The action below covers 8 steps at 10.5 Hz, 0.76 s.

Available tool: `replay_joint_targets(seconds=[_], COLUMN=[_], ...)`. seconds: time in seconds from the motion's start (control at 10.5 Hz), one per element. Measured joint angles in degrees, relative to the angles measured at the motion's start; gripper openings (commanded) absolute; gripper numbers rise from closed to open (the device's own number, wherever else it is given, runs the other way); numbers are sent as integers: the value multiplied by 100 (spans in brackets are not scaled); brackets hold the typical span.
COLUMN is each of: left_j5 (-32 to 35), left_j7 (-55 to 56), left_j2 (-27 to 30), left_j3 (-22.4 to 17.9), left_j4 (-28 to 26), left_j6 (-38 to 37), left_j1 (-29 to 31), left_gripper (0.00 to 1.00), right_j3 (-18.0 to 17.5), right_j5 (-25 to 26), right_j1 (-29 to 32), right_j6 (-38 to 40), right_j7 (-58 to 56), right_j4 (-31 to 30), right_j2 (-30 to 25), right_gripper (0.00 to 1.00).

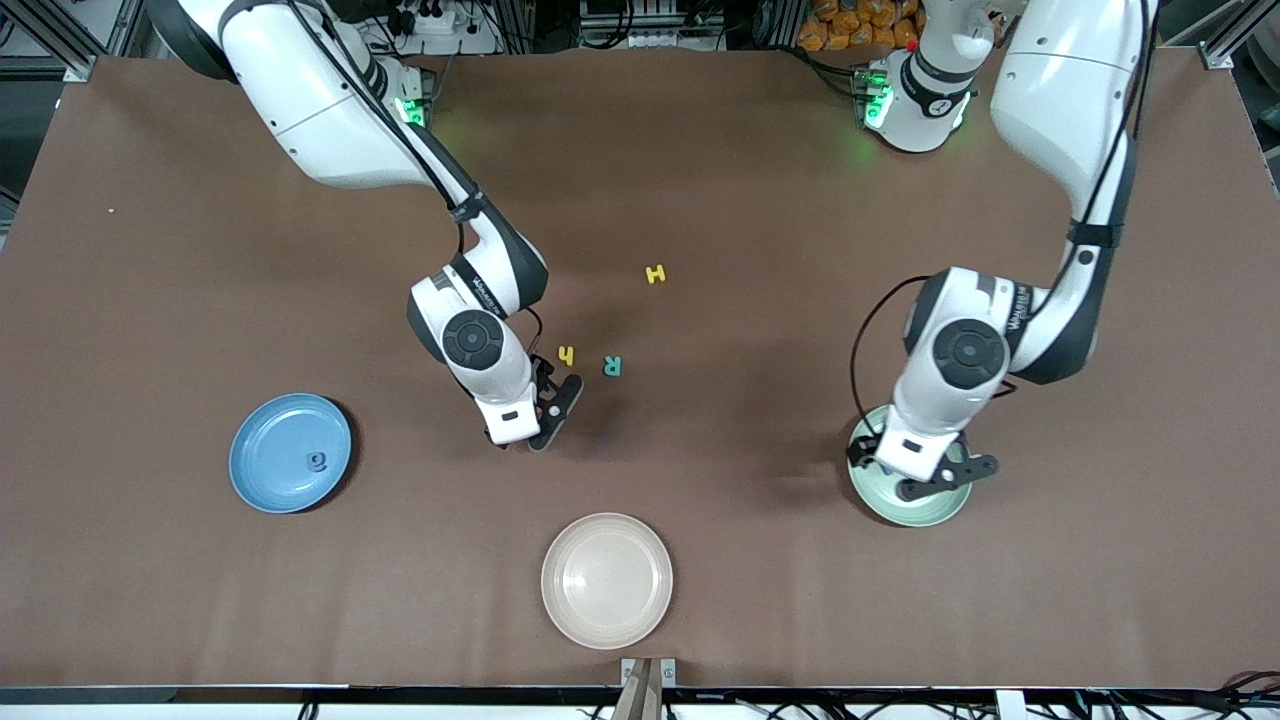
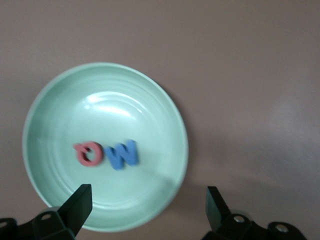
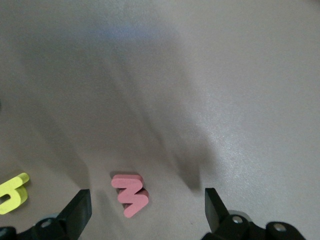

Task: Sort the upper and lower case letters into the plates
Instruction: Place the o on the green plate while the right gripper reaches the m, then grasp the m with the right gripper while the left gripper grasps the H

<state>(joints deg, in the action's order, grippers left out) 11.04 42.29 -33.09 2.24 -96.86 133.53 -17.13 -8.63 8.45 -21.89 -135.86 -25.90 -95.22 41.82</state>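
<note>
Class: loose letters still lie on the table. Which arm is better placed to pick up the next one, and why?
Right. The right gripper hangs open over the table close to a pink letter and a yellow letter. The left gripper is open over the green plate, away from them.

Matt foam on a matt brown table, glossy plates

The mint green plate (image 2: 60, 105) looks like smooth plastic with bright highlights; the sky blue plate (image 1: 265, 470) and cream plate (image 1: 607, 625) have a softer sheen. The red letter (image 2: 88, 154), blue letter (image 2: 121, 154) and pink letter (image 3: 130, 194) look like matt foam. The table (image 1: 180, 250) is dull, the right gripper's fingers (image 3: 76, 210) matt black plastic
</note>
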Motion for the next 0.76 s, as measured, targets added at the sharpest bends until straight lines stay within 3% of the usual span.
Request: replay_joint_targets(seconds=[0.29,0.76], left_j5=[0,-4], left_j7=[506,698], left_j2=[-1,-1], left_j3=[106,478], left_j4=[-2,-8], left_j6=[-151,-481], left_j1=[-453,-638], left_gripper=[100,100], right_j3=[0,1], right_j5=[4,15], right_j1=[-11,-30], right_j6=[-303,-364], right_j7=[-3,-4], right_j4=[-156,-227], right_j2=[10,15], right_gripper=[100,100])
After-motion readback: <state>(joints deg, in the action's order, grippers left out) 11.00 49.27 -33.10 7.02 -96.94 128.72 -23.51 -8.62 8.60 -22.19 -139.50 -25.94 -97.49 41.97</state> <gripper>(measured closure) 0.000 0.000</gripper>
